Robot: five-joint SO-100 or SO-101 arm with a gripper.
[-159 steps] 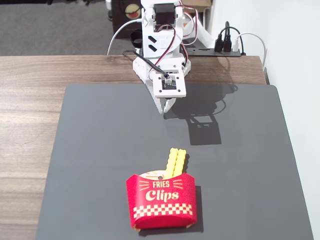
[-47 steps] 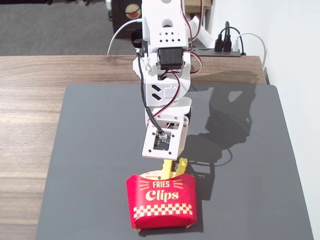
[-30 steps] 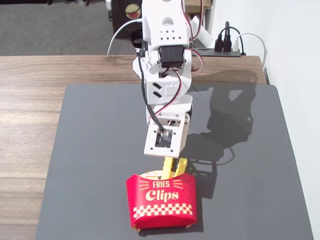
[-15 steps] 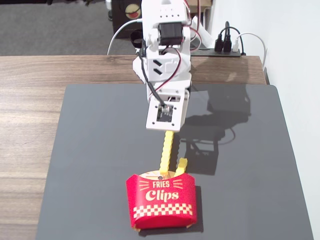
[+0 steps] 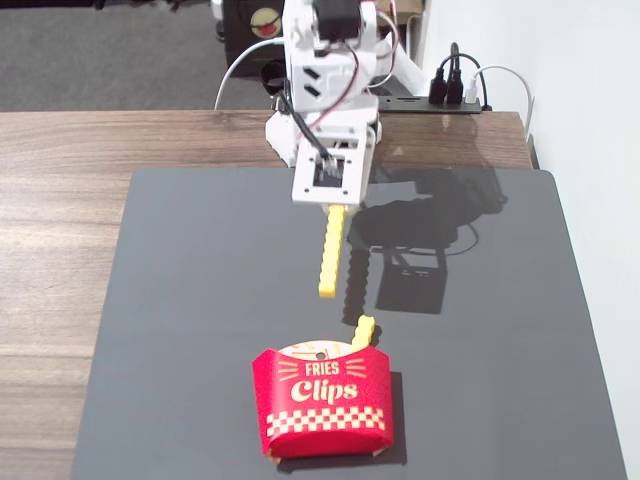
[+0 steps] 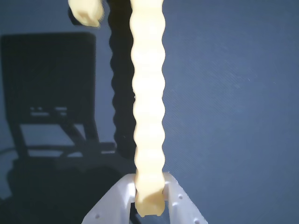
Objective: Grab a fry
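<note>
My white gripper (image 5: pixel 335 205) is shut on one end of a yellow crinkle-cut fry (image 5: pixel 330 252) and holds it above the dark mat, pointing toward the carton. In the wrist view the fry (image 6: pixel 147 102) runs up from between my jaws (image 6: pixel 149 198), pinched at its near end. A second fry (image 5: pixel 363 332) sticks out of the top of the red "FRIES Clips" carton (image 5: pixel 322 400); its tip shows at the top left of the wrist view (image 6: pixel 86 11).
The dark grey mat (image 5: pixel 200 280) covers a wooden table (image 5: pixel 60 200). The arm's base (image 5: pixel 325 60) stands at the far edge. Cables and plugs (image 5: pixel 455 85) lie at the back right by the wall.
</note>
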